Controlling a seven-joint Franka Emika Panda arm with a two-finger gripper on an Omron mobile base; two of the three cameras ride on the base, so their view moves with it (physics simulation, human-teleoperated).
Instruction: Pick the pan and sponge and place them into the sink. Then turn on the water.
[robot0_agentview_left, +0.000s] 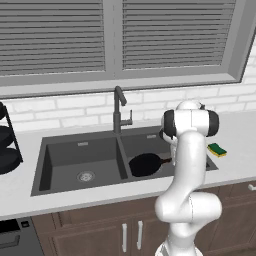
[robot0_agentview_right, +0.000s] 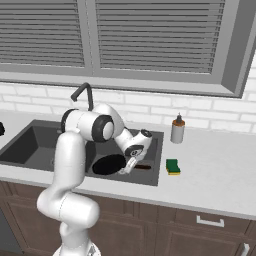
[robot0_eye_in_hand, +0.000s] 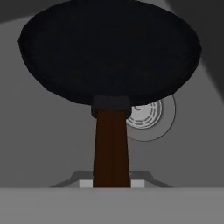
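I had the gripper (robot0_agentview_right: 131, 167) pinching the pan (robot0_agentview_right: 109, 164) by its handle over the sink (robot0_agentview_left: 75, 155) w/ right basin below, sponge (robot0_agentview_right: 173, 166) at 3 o'clock on counter, faucet (robot0_agentview_left: 119, 109) dry, so 1/3 nearly done.

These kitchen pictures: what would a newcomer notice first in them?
First, the black pan in the right basin of the dark sink, with the gripper at its brown handle. Next, the green sponge lying on the white counter to the right of the sink, and the faucet with no water running.
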